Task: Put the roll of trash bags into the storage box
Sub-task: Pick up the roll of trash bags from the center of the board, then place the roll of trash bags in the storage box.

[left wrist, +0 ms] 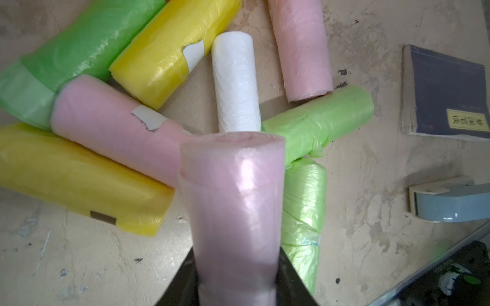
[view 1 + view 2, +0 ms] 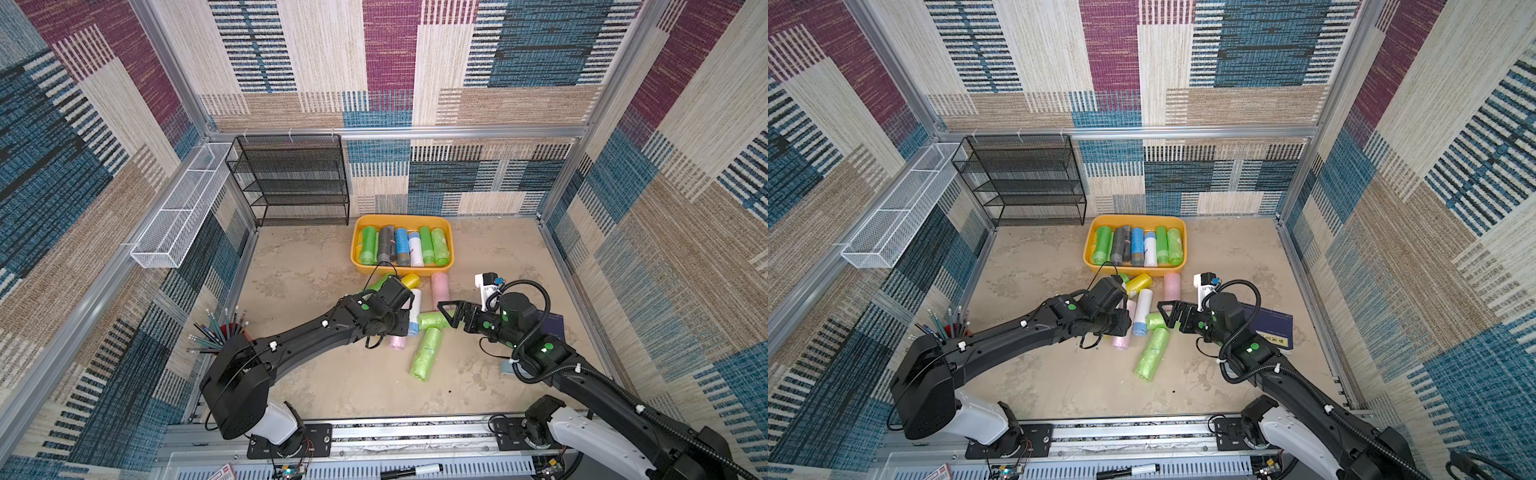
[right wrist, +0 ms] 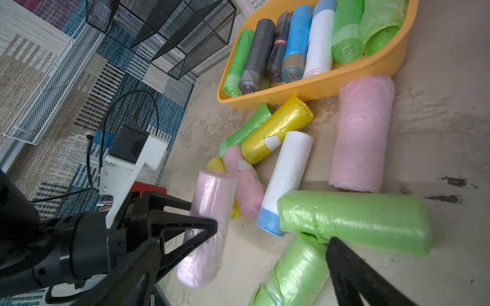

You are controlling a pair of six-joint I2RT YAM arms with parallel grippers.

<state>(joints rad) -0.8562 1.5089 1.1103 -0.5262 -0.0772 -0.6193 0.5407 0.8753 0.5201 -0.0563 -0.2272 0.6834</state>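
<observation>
At pile [image 3: 278,159], my left gripper [image 1: 236,278] clamps pink roll [image 1: 233,185] — pickup step. Next: lift, carry over box [image 3: 318,87], release. Right gripper [image 2: 453,315] wide, empty.

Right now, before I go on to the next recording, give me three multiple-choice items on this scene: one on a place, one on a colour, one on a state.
1. Where does the storage box stand?
A. on a shelf of the black mesh rack
B. on the table, near the back wall
C. inside the white wire basket

2. What colour is the roll in the left claw?
A. yellow
B. blue
C. pale pink

3. How is the right claw?
A. open, holding nothing
B. shut on a green roll
C. shut on the book

Answers:
1 B: both top views show it resting on the table.
2 C: the left wrist view shows a pale pink roll gripped there.
3 A: it stands wide apart with nothing in it.
</observation>
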